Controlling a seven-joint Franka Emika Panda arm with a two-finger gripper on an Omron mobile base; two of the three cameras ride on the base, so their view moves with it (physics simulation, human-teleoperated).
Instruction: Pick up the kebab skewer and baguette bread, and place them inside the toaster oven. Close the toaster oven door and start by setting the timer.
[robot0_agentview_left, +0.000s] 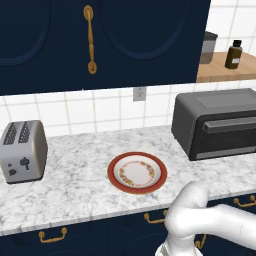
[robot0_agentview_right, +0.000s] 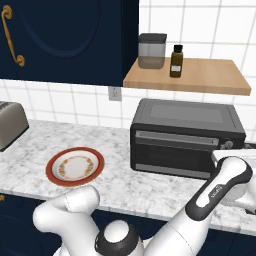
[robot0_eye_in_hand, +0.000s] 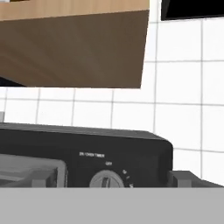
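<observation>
We find the plate (robot0_agentview_left: 137, 172) on the surface bare, the toaster oven (robot0_agentview_right: 186, 140) at the right with its door (robot0_agentview_right: 175, 153) shut, and judge only the timer dial (robot0_eye_in_hand: 105, 179) remains, the hand spread wide before it.

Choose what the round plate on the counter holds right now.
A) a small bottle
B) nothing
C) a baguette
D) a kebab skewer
B: the plate shows only its own patterned face, with no food on it, and the toaster oven door is shut.
</observation>
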